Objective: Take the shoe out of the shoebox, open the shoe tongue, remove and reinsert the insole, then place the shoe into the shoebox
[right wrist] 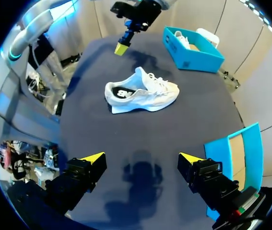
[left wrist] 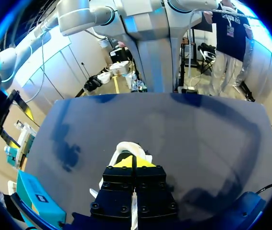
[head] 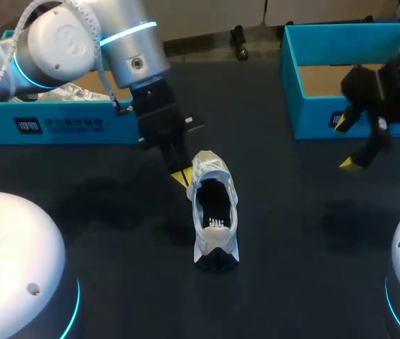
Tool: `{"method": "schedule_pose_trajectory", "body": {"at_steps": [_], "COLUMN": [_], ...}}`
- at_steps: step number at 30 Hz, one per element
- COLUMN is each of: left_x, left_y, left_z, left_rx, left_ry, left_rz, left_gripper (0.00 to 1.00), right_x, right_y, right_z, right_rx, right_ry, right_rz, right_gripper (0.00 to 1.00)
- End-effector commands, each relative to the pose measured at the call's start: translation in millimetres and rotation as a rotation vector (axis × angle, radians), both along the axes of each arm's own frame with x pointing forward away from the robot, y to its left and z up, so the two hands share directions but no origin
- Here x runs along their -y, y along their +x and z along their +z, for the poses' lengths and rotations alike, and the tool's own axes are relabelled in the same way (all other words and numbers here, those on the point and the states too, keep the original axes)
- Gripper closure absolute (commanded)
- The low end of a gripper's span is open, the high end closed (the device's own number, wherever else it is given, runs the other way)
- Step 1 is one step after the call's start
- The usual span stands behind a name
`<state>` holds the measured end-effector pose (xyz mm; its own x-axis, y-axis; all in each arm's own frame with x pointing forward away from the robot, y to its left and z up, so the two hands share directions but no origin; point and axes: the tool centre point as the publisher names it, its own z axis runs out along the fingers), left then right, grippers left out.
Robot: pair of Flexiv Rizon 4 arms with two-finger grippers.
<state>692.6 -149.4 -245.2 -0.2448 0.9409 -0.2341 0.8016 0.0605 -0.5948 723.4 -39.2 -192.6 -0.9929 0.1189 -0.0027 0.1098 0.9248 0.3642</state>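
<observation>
shoe (head: 214, 212) with left claw (head: 180, 176) together near its toe, right claw (right wrist: 140, 158) wide apart, both empty

- Light came from overhead. The dark table (head: 291, 240) carried soft, diffuse shadows under both arms.
- The white shoe (head: 214, 205) read bright against the table.
- Cyan rings on the left arm (head: 80, 42) glowed.
- Right wrist view: the right gripper (right wrist: 141, 157) cast a faint shadow between its fingers.
- Left wrist view: the table showed a pale sheen.
</observation>
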Motion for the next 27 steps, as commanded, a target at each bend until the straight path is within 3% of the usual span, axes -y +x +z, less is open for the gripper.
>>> {"method": "schedule_pose_trajectory", "body": {"at_steps": [1, 9, 27], "left_x": [-1.0, -1.0, 23.1], "left_y": [-0.1, -0.1, 9.6], "left_z": [0.7, 0.7, -38.6], "left_rx": [0.002, 0.002, 0.194], "left_ry": [0.001, 0.001, 0.006], "left_rz": [-0.001, -0.001, -0.169], "left_gripper": [1.0, 1.0, 1.0], "right_x": [5.3, 5.3, 5.3], "right_y": [7.5, 7.5, 7.5], "right_z": [13.3, 13.3, 13.3], "right_rx": [-0.036, -0.036, -0.036], "right_ry": [-0.008, -0.008, -0.008], "right_rz": [0.013, 0.013, 0.013], "right_gripper": [0.0, 0.0, 0.0]}}
